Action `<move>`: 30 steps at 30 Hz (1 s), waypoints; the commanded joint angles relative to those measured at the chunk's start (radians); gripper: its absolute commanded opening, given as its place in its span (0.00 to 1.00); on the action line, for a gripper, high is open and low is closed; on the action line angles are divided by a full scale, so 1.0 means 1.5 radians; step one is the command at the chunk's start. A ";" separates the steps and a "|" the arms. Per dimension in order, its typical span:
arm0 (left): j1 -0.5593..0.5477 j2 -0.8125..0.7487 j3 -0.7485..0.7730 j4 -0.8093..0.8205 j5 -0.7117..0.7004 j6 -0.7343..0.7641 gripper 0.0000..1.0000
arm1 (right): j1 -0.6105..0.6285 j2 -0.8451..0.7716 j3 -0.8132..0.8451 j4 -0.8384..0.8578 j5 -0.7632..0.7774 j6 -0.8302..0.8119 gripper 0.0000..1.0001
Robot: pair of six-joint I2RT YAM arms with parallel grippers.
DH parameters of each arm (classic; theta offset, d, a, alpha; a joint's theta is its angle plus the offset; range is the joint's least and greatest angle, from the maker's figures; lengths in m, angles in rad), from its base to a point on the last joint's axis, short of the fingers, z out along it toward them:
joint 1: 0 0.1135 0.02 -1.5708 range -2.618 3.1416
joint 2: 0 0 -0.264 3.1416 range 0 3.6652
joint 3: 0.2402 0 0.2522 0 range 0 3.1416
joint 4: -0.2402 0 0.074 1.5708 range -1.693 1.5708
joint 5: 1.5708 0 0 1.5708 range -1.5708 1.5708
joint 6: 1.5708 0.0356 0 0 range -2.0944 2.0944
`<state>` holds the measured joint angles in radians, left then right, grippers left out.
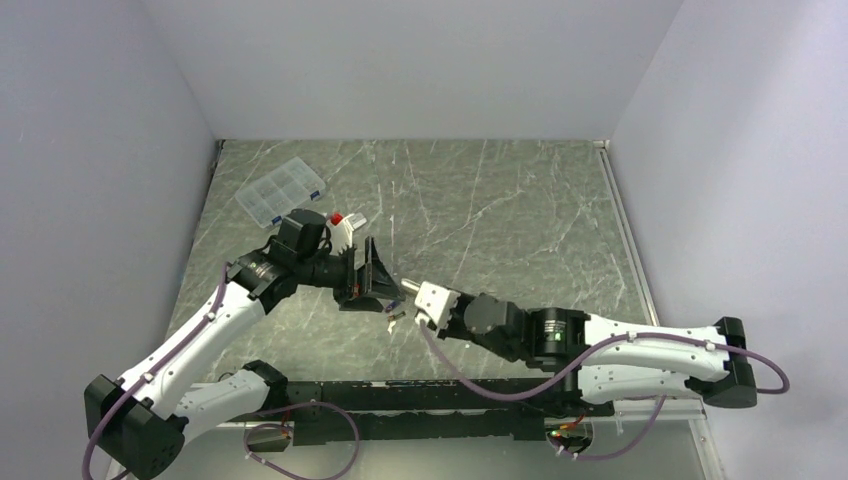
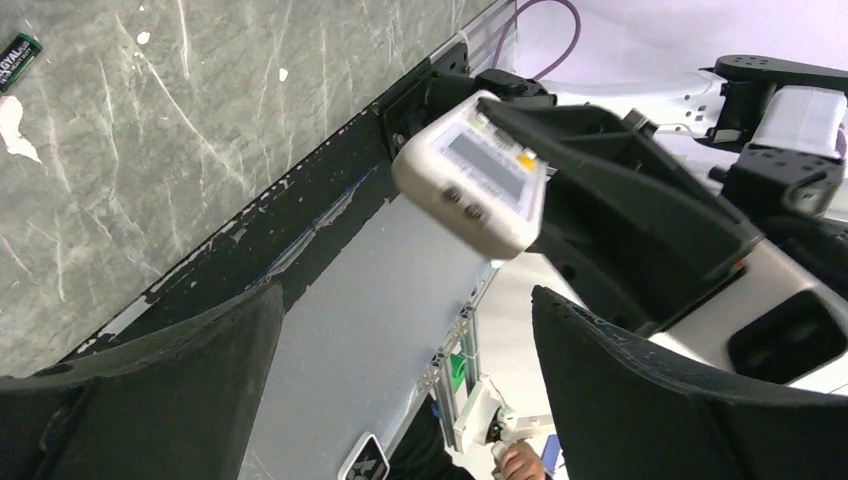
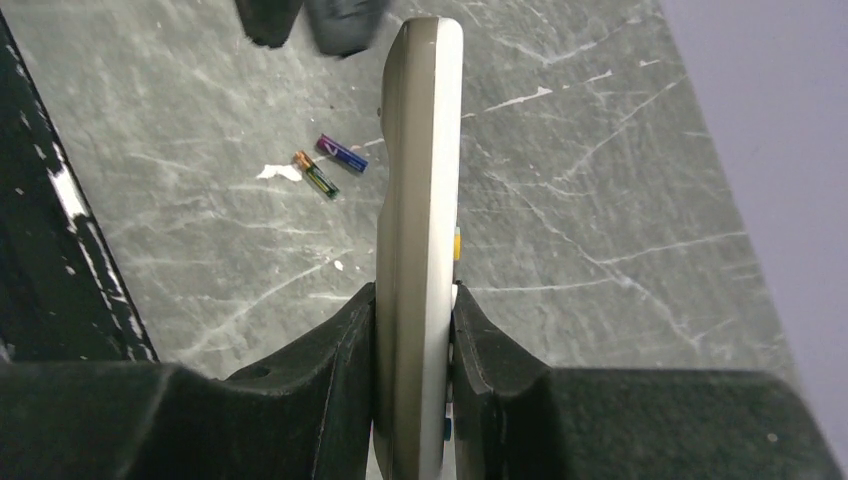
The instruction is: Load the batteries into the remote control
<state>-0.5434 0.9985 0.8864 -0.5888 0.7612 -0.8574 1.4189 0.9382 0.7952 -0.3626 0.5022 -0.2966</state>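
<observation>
My right gripper point(image 3: 415, 300) is shut on the remote control point(image 3: 420, 190) and holds it edge-on above the table, beige back to the left and buttons to the right. In the left wrist view the remote point(image 2: 470, 180) shows its screen and buttons, held by the right gripper's black fingers point(image 2: 640, 215). My left gripper point(image 2: 405, 370) is open and empty, close to the remote; in the top view it point(image 1: 377, 273) faces my right gripper point(image 1: 405, 290). Two batteries lie on the table below, one blue-purple point(image 3: 342, 154) and one green with a gold end point(image 3: 316, 174); they also show in the top view point(image 1: 393, 313).
A clear compartmented box point(image 1: 280, 190) lies at the back left of the marble table point(image 1: 500, 200). One battery point(image 2: 18, 48) shows at the top left of the left wrist view. The black front rail point(image 1: 430, 392) runs along the near edge. White walls enclose the table.
</observation>
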 commanded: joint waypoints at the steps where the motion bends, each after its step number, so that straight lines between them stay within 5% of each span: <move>1: 0.001 0.000 0.014 0.000 0.004 0.049 0.99 | -0.069 -0.023 0.053 -0.041 -0.133 0.088 0.00; 10: 0.001 -0.100 -0.019 0.063 -0.039 0.098 0.99 | -0.195 -0.011 0.093 -0.079 -0.349 0.148 0.00; 14: 0.001 -0.113 0.011 -0.006 -0.068 0.154 0.99 | -0.230 -0.011 0.102 -0.077 -0.451 0.170 0.00; 30: 0.001 -0.099 -0.005 0.029 0.024 0.202 0.99 | -0.368 0.089 0.160 -0.070 -0.863 0.260 0.00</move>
<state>-0.5426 0.8707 0.8791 -0.6041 0.7322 -0.5880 0.9016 1.0481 0.9852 -0.5217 -0.5747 0.0311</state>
